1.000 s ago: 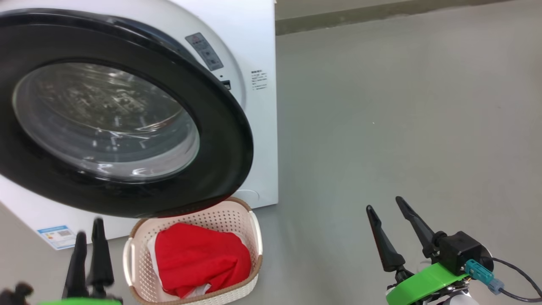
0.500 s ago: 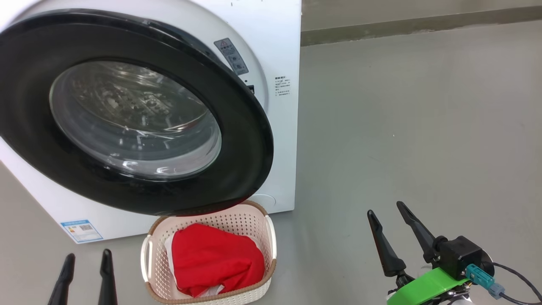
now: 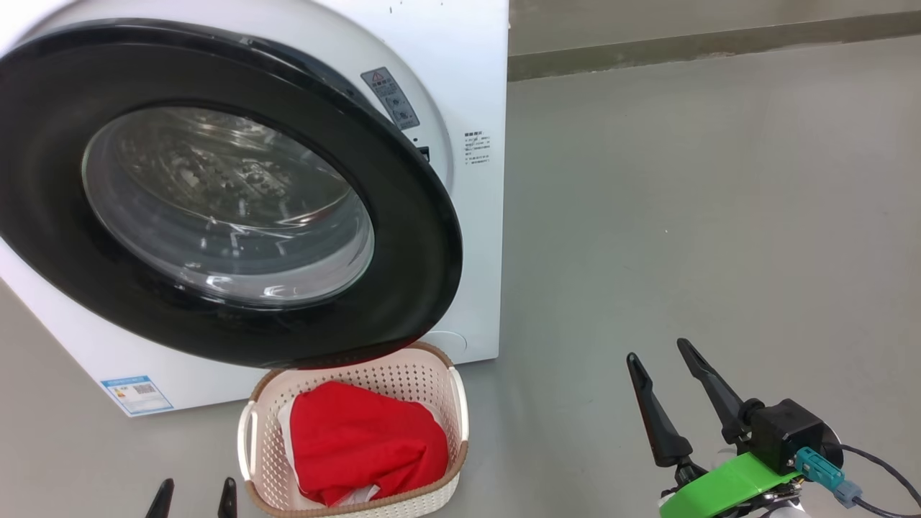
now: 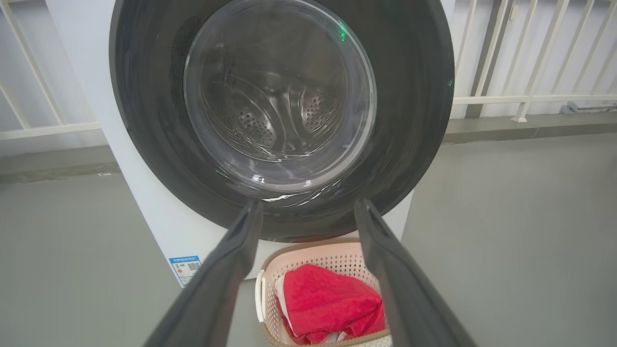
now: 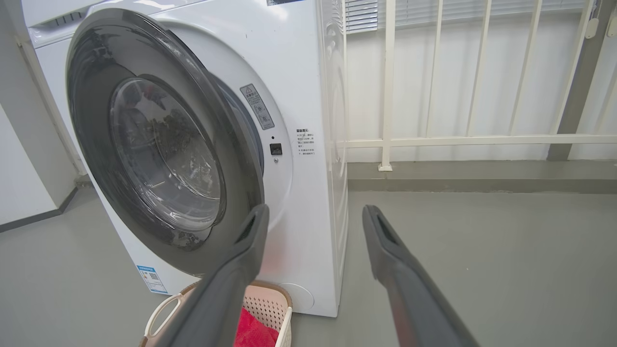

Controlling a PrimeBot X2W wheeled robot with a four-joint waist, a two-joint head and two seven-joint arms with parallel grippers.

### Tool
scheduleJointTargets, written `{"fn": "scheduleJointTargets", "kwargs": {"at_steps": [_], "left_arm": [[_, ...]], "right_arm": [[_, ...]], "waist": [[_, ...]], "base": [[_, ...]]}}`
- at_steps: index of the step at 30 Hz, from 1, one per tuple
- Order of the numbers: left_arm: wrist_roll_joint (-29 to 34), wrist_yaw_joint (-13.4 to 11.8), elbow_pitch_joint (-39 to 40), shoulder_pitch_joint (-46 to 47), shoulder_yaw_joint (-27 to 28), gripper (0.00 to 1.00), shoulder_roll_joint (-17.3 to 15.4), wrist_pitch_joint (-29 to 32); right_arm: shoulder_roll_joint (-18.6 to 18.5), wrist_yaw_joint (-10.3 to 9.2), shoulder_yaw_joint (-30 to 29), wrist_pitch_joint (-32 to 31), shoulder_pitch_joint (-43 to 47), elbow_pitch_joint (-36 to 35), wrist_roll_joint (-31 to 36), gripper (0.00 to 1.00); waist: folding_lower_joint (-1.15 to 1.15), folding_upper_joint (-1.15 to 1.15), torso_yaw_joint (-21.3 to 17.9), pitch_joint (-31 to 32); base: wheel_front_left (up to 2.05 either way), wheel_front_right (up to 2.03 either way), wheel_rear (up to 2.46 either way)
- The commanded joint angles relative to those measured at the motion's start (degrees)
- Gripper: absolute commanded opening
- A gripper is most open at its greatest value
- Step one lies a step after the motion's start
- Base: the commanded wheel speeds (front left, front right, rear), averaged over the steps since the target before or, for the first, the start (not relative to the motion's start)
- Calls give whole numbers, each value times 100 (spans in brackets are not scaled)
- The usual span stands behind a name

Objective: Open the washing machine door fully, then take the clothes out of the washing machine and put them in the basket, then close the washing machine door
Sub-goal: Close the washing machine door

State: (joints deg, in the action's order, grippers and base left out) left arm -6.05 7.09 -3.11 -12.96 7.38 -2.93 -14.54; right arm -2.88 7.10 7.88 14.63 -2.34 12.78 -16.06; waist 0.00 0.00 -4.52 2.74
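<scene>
The washing machine (image 3: 471, 86) is a white box, and its door (image 3: 406, 237), black-rimmed with a bulging glass window, hangs ajar. In the right wrist view a gap shows between the door (image 5: 91, 144) and the machine's front. Below the door stands the cream basket (image 3: 360, 374) with the red clothes (image 3: 367, 442) bunched inside and a bit of white cloth at the front. My left gripper (image 3: 193, 498) is open at the bottom edge, left of the basket; its fingers (image 4: 241, 250) frame the door glass. Well right of the machine, my right gripper (image 3: 657, 350) is open and empty over the floor.
Grey floor (image 3: 683, 216) spreads wide to the right of the machine. A white railing (image 5: 434, 140) and a low kerb run behind it. The door overhangs the basket's back edge. A blue label (image 3: 137, 394) sits low on the machine's front.
The head camera shifted, moving the machine and basket to the right in the picture. My left gripper has sunk toward the bottom edge, away from the door. The right gripper has hardly moved.
</scene>
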Motion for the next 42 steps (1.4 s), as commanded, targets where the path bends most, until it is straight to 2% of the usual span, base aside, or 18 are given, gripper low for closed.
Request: {"fn": "scheduleJointTargets", "kwargs": {"at_steps": [1,23,26,34,39,42], "left_arm": [[-11,2,77,155,202,100,-23,-45],[1,26,-14,295,69,100,4,-46],[-1,28,-37,336,1,100,4,-46],[-51,32,-99,432,-142,100,4,-46],[-21,35,-130,532,-260,100,5,-46],[-234,36,-94,679,-331,100,5,-46]], "right_arm": [[1,39,88,37,-45,-169,102,100],[1,39,347,37,-110,-151,-20,100],[1,39,380,37,-203,-58,-68,0],[-17,39,889,37,-790,370,-27,0],[-160,39,1393,37,-1369,734,-70,0],[-250,39,1532,37,-1770,901,-139,0]], "waist": [[0,0,8,-14],[0,0,135,-116],[0,0,257,-174],[0,0,561,-275],[0,0,774,-389],[0,0,938,-552]], "base": [[0,0,0],[0,0,0],[0,0,0],[0,0,0],[0,0,0],[0,0,0]]}}
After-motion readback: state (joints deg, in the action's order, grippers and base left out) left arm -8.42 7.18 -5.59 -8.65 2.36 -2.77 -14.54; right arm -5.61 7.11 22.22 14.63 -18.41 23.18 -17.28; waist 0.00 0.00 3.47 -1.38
